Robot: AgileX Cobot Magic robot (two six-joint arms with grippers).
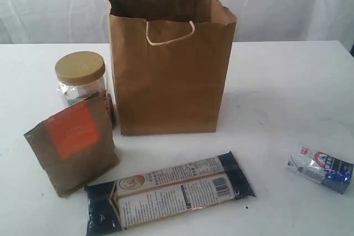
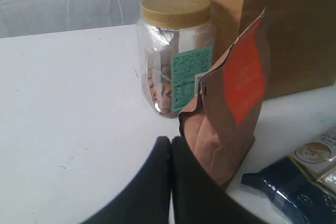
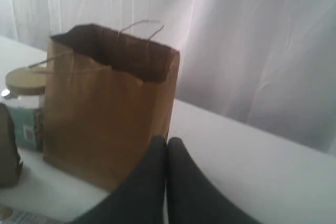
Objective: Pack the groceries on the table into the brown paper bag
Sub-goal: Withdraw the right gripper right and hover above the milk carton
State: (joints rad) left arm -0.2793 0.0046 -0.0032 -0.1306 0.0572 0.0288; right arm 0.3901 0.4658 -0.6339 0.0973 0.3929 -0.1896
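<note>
Status: judged at or near the start; nothing confirmed packed.

Position of the brown paper bag [image 1: 171, 75]: upright, mouth open, toward the rear middle of the table [image 1: 276, 81]. Interior hidden, so contents cannot be told.

Left to pack, at least four items on the table:
- gold-lidded clear jar [image 1: 81, 78], just beside the bag's left wall
- brown pouch with orange label [image 1: 72, 145], upright, in front of the jar
- long dark-blue packet [image 1: 168, 194], flat, in front of the bag
- small blue-silver packet [image 1: 321, 168], well apart on the right

Left end effector [image 2: 171, 141]: clenched, empty, near the pouch.
Right end effector [image 3: 167, 141]: clenched, empty, facing the bag.

Materials: creased kraft paper with twisted-paper handles; rigid transparent jar with ridged lid; matte gusseted pouch; glossy, crinkled film wrappers.
</note>
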